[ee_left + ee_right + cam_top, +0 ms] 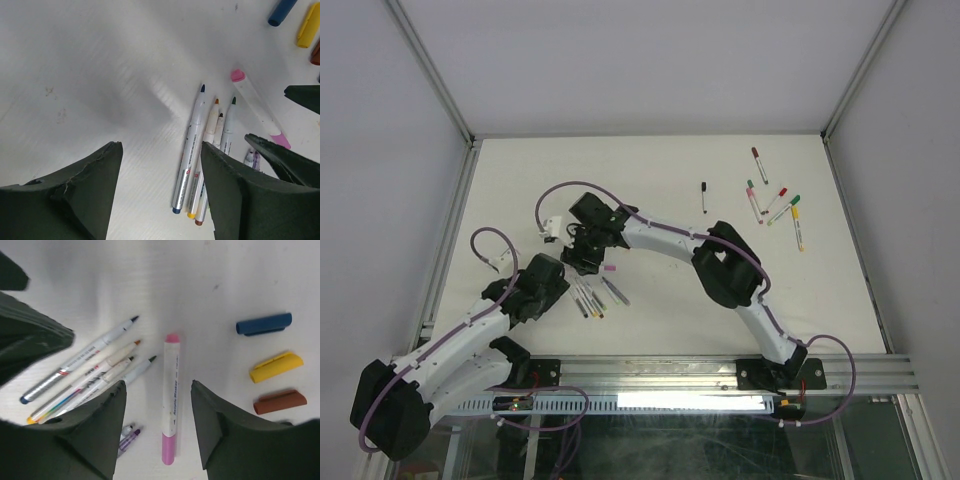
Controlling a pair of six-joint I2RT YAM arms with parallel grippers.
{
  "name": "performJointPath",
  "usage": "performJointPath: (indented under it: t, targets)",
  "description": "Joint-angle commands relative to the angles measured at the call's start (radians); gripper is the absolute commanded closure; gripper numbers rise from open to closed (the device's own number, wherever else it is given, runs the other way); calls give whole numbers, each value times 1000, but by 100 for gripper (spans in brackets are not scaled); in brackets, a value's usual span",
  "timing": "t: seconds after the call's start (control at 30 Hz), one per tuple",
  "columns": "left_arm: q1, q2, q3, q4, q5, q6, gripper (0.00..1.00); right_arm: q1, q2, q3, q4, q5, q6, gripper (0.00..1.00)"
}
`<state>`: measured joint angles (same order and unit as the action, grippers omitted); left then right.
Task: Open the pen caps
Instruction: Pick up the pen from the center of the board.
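Three loose pen caps (263, 324) lie on the table (225, 270) beside the capped pink pen (171, 370), which sits between the spread, empty fingers of the right end effector (157, 387); with the left end effector (161, 145) unclenched close by, closing could snag the uncapped pens (95, 357) or bump both arms

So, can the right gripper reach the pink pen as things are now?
Probably yes: the right gripper hangs open over the pink pen, which lies apart from the other pens, uncovered.
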<state>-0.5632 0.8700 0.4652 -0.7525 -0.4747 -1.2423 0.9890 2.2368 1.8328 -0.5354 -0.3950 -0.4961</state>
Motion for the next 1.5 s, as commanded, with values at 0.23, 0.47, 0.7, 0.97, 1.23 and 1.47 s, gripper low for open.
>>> performJointPath:
  t: [0.23,0.47,0.7,0.97,1.23,1.47]
  targets:
    - [-1,-52,-14,-11,-15,-25,36,12,81,95,-128,180,-6,56]
    - [-1,-70,-11,-8,-2,-20,37,8,106,100,-212,261,-43,79]
    - [0,-86,-21,23,25,-7,37,-48,33,-10,-198,235,-53,94]
    - [-1,-78,-20,59,65,23,37,-96,-133,-224,-167,144,-116,97]
    - [-1,-164,2,114,121,110,37,-178,-316,-517,-104,179,-112,97]
    - [-1,-275,-9,286,263,238,36,-343,-399,-694,-84,281,-93,94]
